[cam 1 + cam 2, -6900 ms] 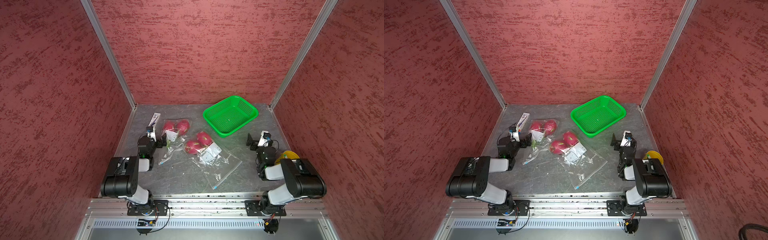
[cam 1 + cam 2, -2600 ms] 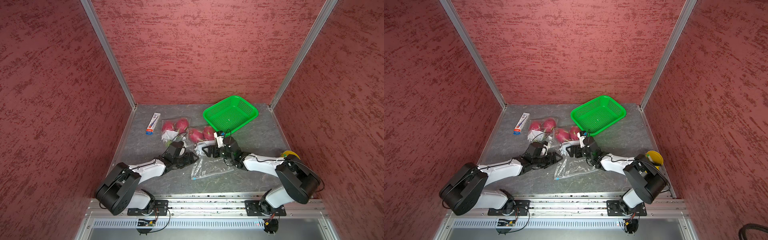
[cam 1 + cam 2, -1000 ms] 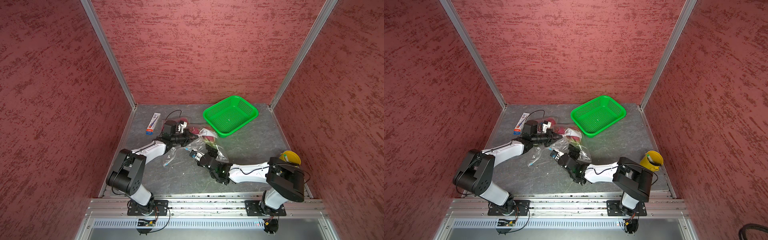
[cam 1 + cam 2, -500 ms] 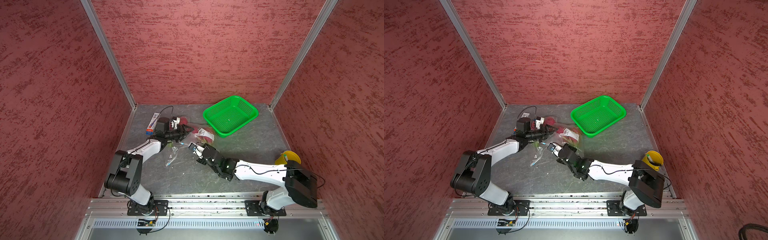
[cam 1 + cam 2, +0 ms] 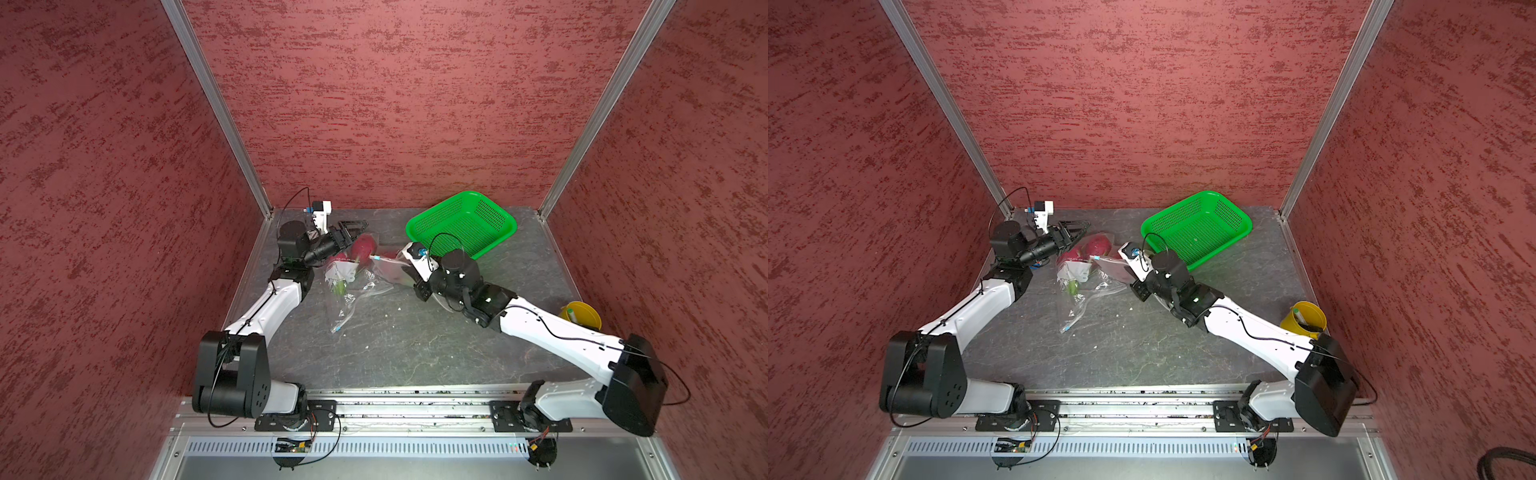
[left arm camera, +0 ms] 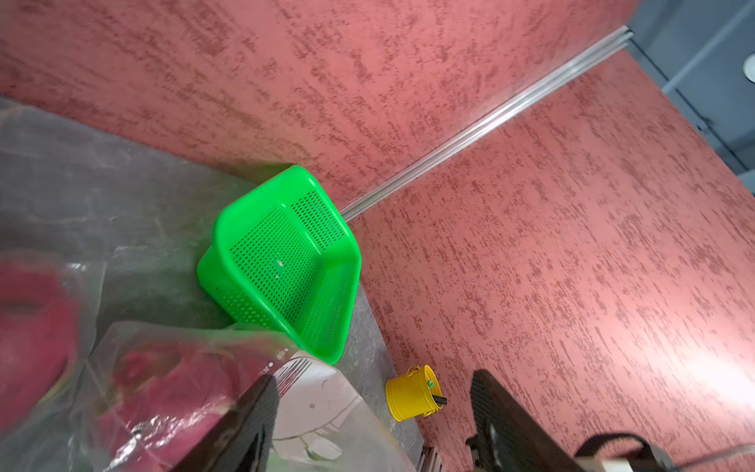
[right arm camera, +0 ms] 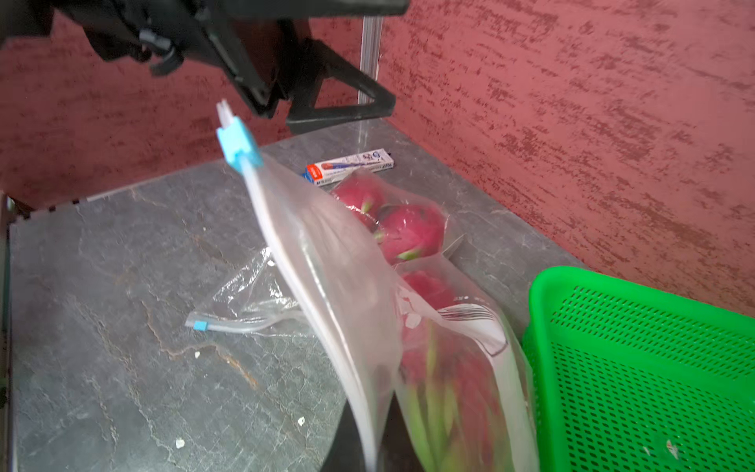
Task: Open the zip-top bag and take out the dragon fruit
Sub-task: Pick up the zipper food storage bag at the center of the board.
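While your right end effector (image 7: 367,449) clamps an edge of the zip-top bag (image 7: 327,261), the left end effector (image 5: 358,232) gapes near its slider (image 7: 239,141), basket (image 7: 543,286) rim close alongside.

The dragon fruit (image 5: 362,248), in bags (image 5: 347,291), lie between the box (image 7: 349,165) at left and the basket (image 5: 492,214) at right.

Magenta dragon fruit (image 7: 433,288) sit in a clear zip-top bag (image 7: 327,265), slider end raised
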